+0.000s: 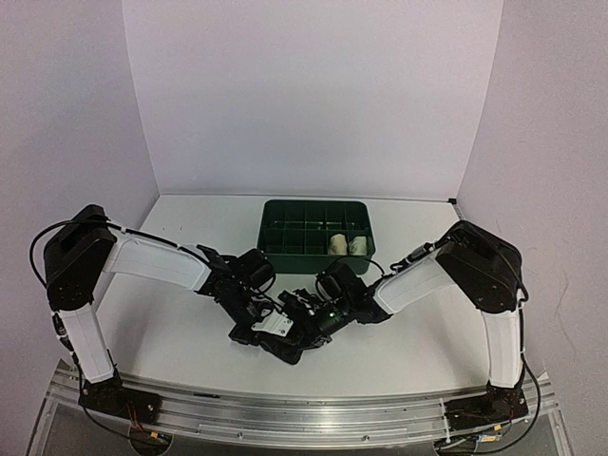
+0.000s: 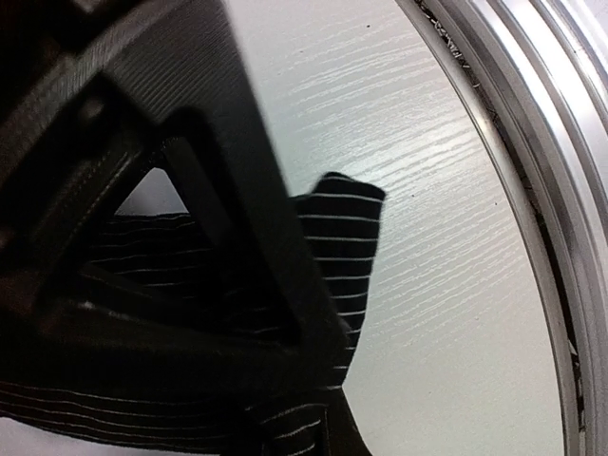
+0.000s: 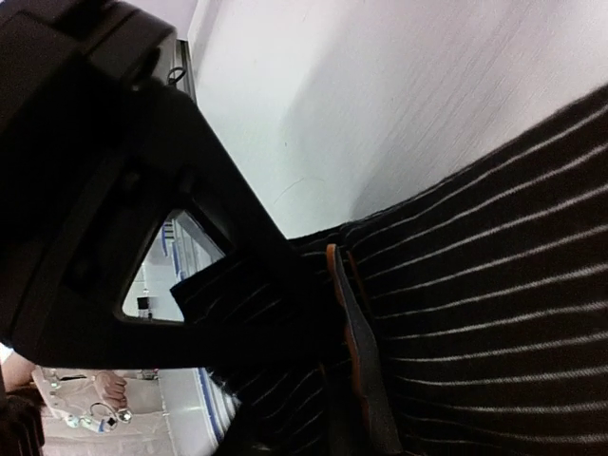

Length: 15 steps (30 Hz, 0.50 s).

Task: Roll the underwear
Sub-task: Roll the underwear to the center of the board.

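Observation:
The black underwear with fine white stripes (image 1: 288,348) lies bunched on the white table near the front, between both grippers. My left gripper (image 1: 256,326) is shut on it; in the left wrist view the striped cloth (image 2: 347,237) sticks out past the dark finger (image 2: 247,228) and wraps under it. My right gripper (image 1: 306,325) comes in from the other side. In the right wrist view a fold of the cloth (image 3: 494,313) is pinched between the dark finger and the orange-edged pad (image 3: 356,351). Two pale rolled garments (image 1: 338,244) (image 1: 358,245) sit in the tray.
A dark green compartmented tray (image 1: 271,228) stands at the back centre of the table. The metal rail (image 2: 532,142) of the table's near edge runs close in front of the grippers. White walls close in the back and both sides.

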### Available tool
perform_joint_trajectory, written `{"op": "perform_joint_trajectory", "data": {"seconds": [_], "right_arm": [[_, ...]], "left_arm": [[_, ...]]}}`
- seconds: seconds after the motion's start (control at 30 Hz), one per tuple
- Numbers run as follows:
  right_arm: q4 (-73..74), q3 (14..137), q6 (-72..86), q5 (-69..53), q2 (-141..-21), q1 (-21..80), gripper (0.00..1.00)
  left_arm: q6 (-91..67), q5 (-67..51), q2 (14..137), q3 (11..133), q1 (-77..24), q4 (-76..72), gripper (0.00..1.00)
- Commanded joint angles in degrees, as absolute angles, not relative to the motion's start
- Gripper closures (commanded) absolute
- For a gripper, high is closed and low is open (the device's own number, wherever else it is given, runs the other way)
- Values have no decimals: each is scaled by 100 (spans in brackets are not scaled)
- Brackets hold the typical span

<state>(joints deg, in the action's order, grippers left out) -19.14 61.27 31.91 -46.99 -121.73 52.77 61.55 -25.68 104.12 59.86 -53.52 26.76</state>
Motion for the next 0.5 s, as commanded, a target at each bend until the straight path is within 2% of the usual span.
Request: {"op": "perform_joint_trajectory", "data": {"seconds": [0.0,0.17,0.33,0.47], "right_arm": [[-1554,5889,2785,-3701,-11530,5338,59],[-1487,5251,1929,-2506,-10260,5374,48],[-1470,4525,639,-1044,-9266,5840,47],[-1286,4449,-1027,265,-9107,6676,47]], "left_arm": [[5537,-3048,10613,6460,-5318,3515,100],[4923,-3733,10677,6457,-5087,4030,100],[4330,-4597,10954,6619,-4570,4230,100],[4071,-4965,11183,6627,-4350,4214,100]]}}
